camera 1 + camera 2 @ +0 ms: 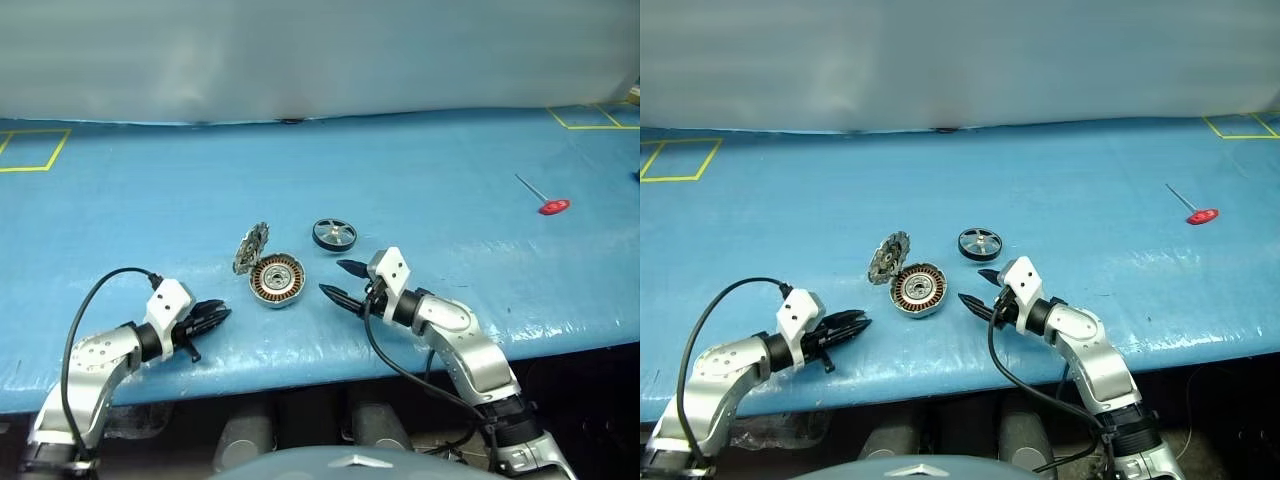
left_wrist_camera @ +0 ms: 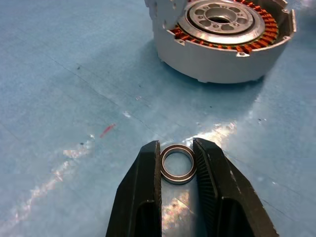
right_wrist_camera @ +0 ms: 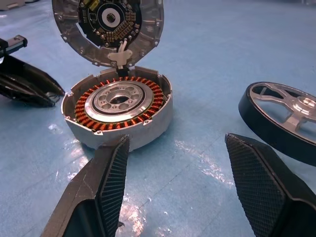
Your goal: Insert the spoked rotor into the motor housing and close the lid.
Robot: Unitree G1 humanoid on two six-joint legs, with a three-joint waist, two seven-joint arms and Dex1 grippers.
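Rotor (image 1: 334, 234) not yet inserted, lying far-right of the open housing (image 1: 276, 280) with lid (image 1: 251, 247) propped behind; left gripper (image 2: 177, 170) pinched a small ring, right gripper (image 1: 341, 281) gaped empty—next, seemingly, grasping the rotor.

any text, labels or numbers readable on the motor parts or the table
None can be read.
The lid stands open with a circuit board inside; any marks on it are too small to read.
The motor housing, spoked rotor and blue table show no lettering.
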